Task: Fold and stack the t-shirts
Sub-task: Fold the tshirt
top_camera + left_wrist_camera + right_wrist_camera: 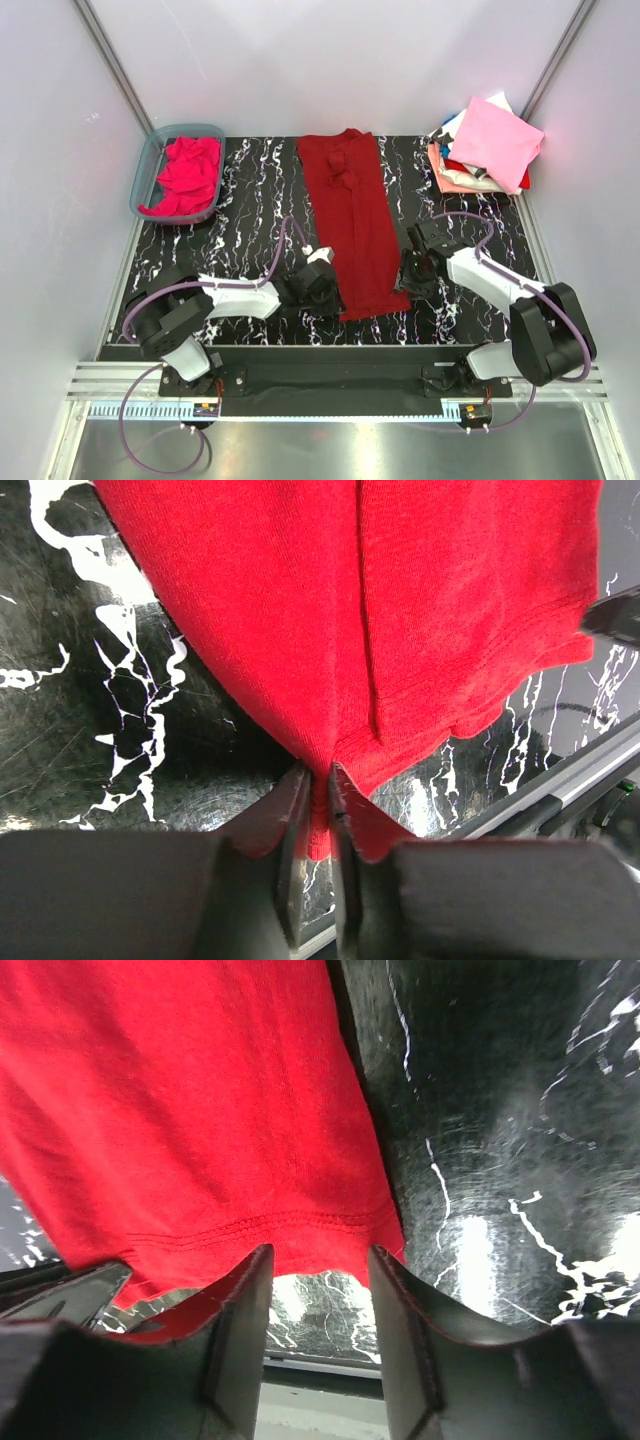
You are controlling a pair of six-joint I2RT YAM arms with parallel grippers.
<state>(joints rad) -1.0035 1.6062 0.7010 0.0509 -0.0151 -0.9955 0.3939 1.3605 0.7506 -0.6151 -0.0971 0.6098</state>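
The left gripper (318, 778) is nipped nearly shut on the near-left hem corner of the crimson shirt (400, 630). Its wrist camera shows this plainly, while from above the arm hides it. The right gripper (320, 1260) stands half spread, the hem's right corner at its fingertips, no pinch visible. From above, the shirt runs as a long strip down the table's (250, 190) middle, hem toward the arms, bunched end far.

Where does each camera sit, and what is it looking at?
Top external: above and behind, looking down on the table, dark red t-shirt, left arm, right arm.
Left wrist: on the left arm, facing the t-shirt's near hem; its fingers pinch it.
Right wrist: on the right arm, facing that hem; fingers apart.
Wrists share the hem.
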